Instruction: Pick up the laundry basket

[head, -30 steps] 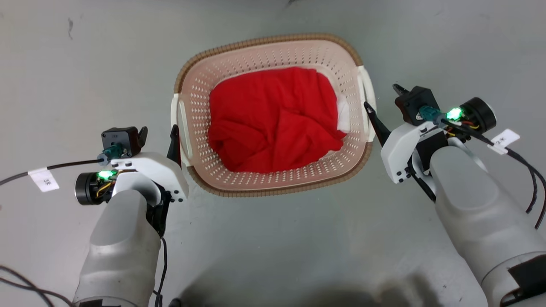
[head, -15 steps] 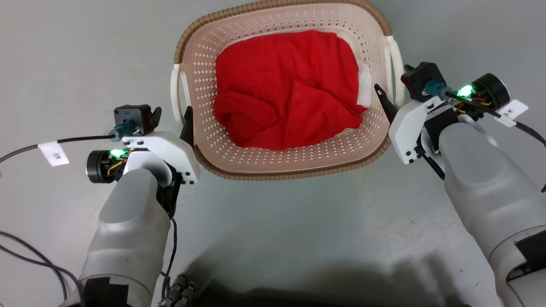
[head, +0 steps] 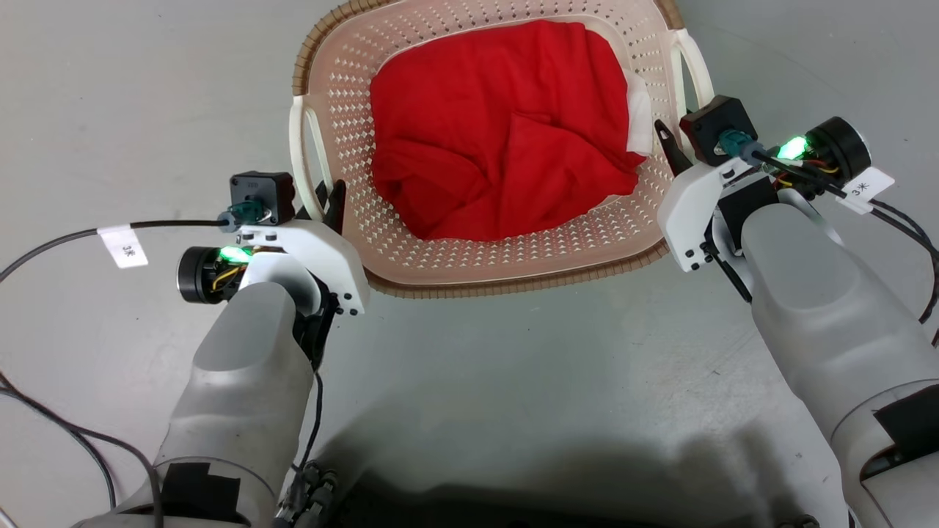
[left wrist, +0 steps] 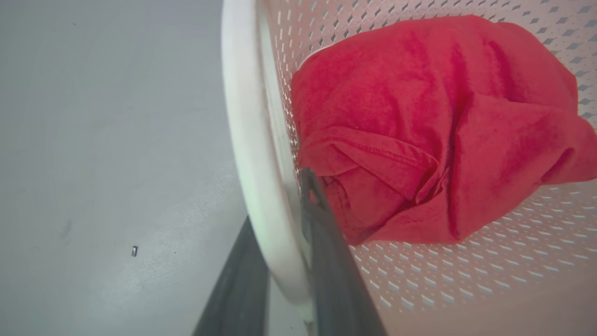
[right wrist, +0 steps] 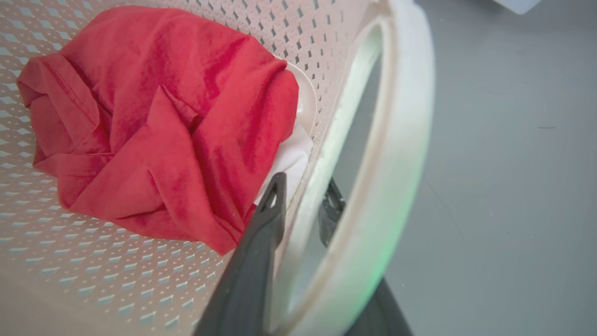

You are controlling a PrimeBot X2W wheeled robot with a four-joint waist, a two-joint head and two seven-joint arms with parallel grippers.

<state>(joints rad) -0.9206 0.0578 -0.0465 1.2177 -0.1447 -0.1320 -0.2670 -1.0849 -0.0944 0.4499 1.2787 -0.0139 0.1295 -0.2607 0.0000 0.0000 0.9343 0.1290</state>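
The laundry basket (head: 513,258) is cream and perforated with a brown rim, and it holds a red cloth (head: 499,125). My left gripper (head: 330,199) is shut on the near end of its white left handle (head: 299,158). In the left wrist view that gripper (left wrist: 280,200) has one finger on each side of the handle (left wrist: 245,130). My right gripper (head: 671,139) is shut at the right handle (head: 697,70). In the right wrist view the right gripper (right wrist: 305,186) has one finger inside the basket wall and one showing through the handle (right wrist: 401,140) opening.
The grey floor (head: 110,88) surrounds the basket. Black cables (head: 66,238) trail off at the left and a cable (head: 906,227) runs by the right wrist. A white cloth (head: 640,117) peeks from under the red one. My body's shadow (head: 557,477) darkens the floor near me.
Both grippers went from open beside the handles to shut on them. The basket now shows larger and higher in the head view, and both arms have moved down.
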